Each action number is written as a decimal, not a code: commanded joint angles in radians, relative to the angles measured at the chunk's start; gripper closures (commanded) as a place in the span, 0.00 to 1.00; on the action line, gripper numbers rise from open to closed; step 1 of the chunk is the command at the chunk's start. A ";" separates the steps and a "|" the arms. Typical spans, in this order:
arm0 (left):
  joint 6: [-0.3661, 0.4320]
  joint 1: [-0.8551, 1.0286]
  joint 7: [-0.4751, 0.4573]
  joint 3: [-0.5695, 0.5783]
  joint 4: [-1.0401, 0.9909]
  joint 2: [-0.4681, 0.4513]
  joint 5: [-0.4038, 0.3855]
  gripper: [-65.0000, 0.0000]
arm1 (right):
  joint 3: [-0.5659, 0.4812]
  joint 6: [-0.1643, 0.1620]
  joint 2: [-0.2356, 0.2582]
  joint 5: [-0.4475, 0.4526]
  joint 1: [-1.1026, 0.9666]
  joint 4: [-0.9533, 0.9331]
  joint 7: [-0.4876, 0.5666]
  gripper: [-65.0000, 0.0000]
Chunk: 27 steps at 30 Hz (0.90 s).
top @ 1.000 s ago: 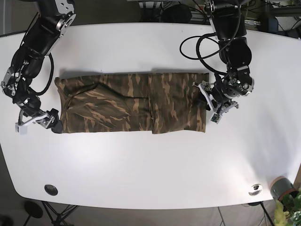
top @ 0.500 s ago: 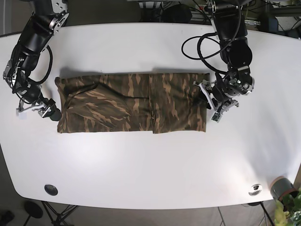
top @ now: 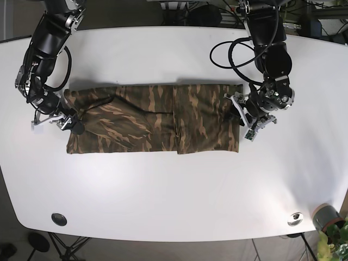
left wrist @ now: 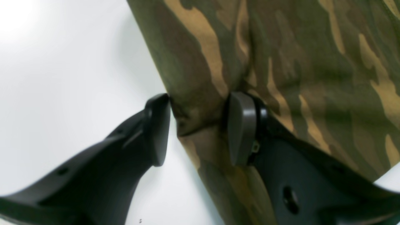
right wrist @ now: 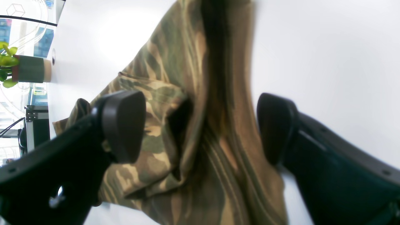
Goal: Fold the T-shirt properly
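Moved: right pincer [top: 69, 123] down onto T-shirt [top: 152, 118] edge
Right pincer: wide open, straddling fabric
Left pincer [left wrist: 200, 128]: closed around hem
Tabletop [top: 174, 190]: white

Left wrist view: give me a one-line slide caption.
Left gripper straddles the edge of the camouflage T-shirt on the white table, jaws closed.

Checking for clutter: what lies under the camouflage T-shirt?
Only the white table shows around the folded camouflage T-shirt. Whatever is directly beneath the cloth is covered and cannot be seen.
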 commanded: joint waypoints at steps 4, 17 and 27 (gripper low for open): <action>-0.001 -0.014 -0.005 0.000 0.021 -0.005 -0.006 0.59 | -0.069 -0.009 0.002 -0.001 0.016 0.015 0.003 0.18; -0.001 -0.014 -0.005 -0.003 0.019 -0.005 -0.006 0.59 | -0.077 -0.014 -0.003 -0.003 0.020 0.015 0.045 0.59; -0.001 -0.014 -0.004 -0.003 0.019 -0.005 -0.005 0.59 | -0.075 -0.014 -0.004 -0.084 0.013 0.114 0.045 0.96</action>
